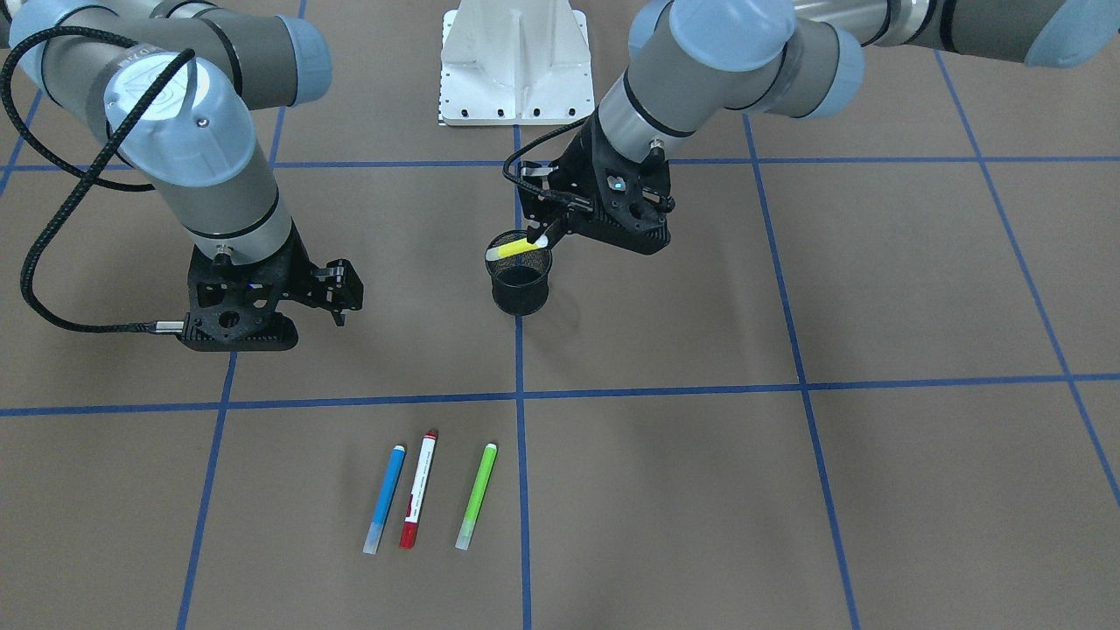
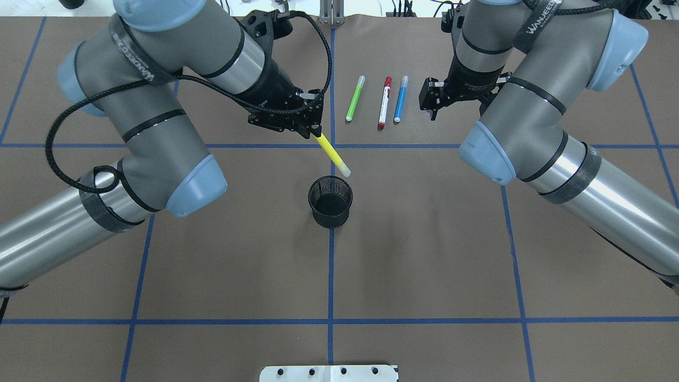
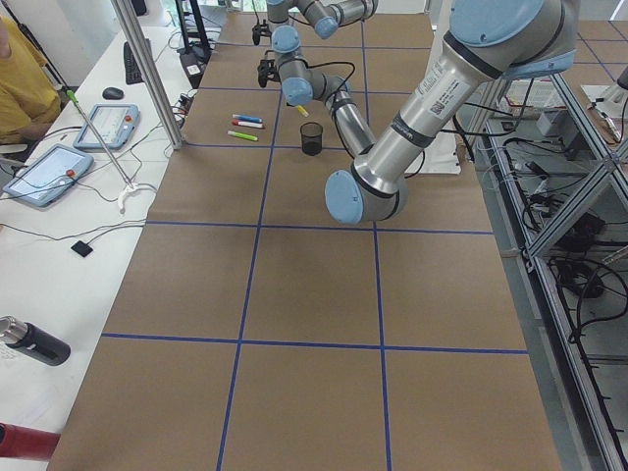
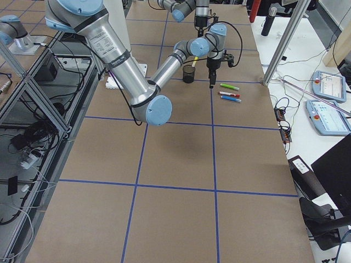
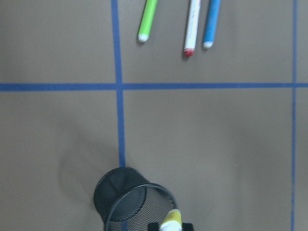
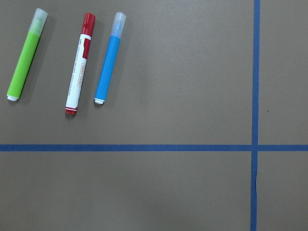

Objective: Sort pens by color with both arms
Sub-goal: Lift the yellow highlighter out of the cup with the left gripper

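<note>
A blue pen (image 1: 385, 499), red-capped white pen (image 1: 419, 490), lime green pen (image 1: 477, 497) and yellow pen (image 1: 518, 248) are seen; the table (image 1: 875, 289) is brown, gridded blue.

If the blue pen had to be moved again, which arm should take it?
Right. The right gripper holds nothing and hovers near the blue pen. The left gripper is shut on the yellow pen, with its tip at the black mesh cup's rim.

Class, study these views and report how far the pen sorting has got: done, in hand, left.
Done: the green, red and blue pens are out on the table; the mesh cup looks empty. In hand: the left end effector holds the yellow pen tilted over the cup's rim. Left: only the yellow pen is still to be laid down by the green, red and blue pens, with the right end effector hovering nearby, holding nothing.
</note>
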{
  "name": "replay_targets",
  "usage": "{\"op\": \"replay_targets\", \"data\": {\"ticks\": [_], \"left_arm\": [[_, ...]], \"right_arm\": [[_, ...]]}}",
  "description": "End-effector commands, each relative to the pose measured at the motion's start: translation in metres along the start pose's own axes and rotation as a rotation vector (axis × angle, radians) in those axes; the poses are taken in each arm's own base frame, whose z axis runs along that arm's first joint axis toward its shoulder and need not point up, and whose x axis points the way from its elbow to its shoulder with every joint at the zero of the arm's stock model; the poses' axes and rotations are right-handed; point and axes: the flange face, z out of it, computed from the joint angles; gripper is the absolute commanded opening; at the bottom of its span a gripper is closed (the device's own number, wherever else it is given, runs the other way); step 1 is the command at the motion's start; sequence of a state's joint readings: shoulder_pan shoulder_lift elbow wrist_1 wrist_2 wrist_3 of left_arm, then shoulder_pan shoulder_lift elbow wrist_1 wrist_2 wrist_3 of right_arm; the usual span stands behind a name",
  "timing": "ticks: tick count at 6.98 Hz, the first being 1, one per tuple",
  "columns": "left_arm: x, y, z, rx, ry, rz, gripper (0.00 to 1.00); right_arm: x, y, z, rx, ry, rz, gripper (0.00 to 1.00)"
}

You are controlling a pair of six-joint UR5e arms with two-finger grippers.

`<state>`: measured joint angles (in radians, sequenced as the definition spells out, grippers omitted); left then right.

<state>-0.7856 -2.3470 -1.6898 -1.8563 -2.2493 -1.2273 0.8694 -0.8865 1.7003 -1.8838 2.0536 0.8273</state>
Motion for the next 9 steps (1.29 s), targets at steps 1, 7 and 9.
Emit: {"op": "replay_targets", "data": {"ticks": [1, 7, 9], "left_arm": [[-0.007, -0.026, -0.041, 0.11, 0.008, -0.047, 0.0], [-0.096, -0.097, 0.021, 0.546, 0.034, -0.065, 0.0], [-0.108, -0.112, 0.103, 0.684, 0.045, -0.086, 0.0]], "right_arm": [[0.004, -0.002, -0.001, 0.003, 0.0, -0.027, 0.99], [0.095, -0.019, 0.013, 0.031, -0.091, -0.115, 0.99], [0.127, -0.025, 0.014, 0.037, -0.07, -0.151, 1.0]]}}
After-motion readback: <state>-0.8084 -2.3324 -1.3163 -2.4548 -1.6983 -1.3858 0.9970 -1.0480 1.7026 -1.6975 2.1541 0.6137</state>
